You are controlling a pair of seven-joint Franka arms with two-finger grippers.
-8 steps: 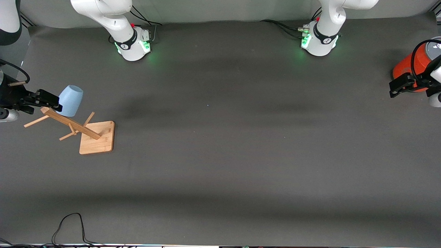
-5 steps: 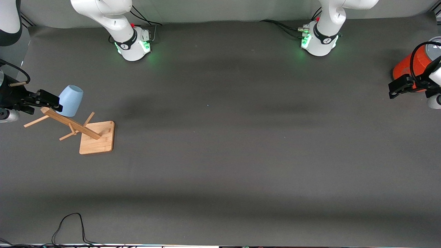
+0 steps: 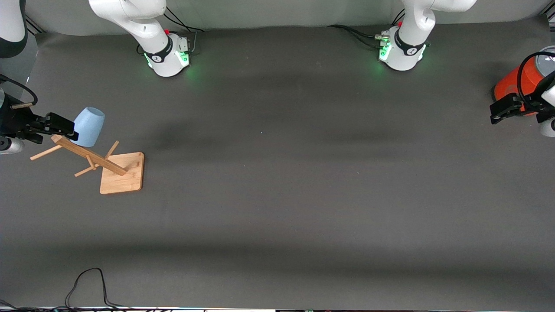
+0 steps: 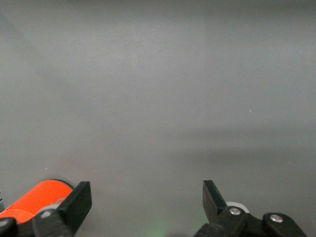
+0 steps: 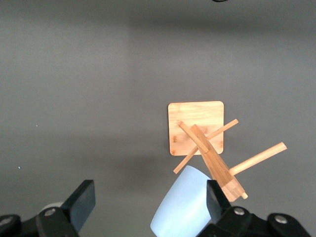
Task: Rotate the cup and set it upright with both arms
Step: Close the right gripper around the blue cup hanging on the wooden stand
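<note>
The pale-blue cup [image 3: 89, 126] sits tilted on a peg of a wooden rack [image 3: 121, 173] near the right arm's end of the table. My right gripper [image 3: 68, 128] is open well above the cup and the pegs. In the right wrist view the cup [image 5: 182, 207] lies between the spread fingers, partly behind one fingertip [image 5: 216, 200], and the right gripper [image 5: 149, 200] holds nothing. My left gripper [image 3: 498, 112] is open and empty beside the orange canister [image 3: 511, 86] at the left arm's end. It shows open in the left wrist view [image 4: 145, 200].
The rack has a square wooden base [image 5: 196, 127], a leaning post and several pegs sticking out around the cup. The orange canister [image 4: 34, 197] stands close by one left finger. A black cable [image 3: 86, 281] lies at the table's near edge.
The left gripper stays still beside the orange canister. The right gripper and the cup stay where they were.
</note>
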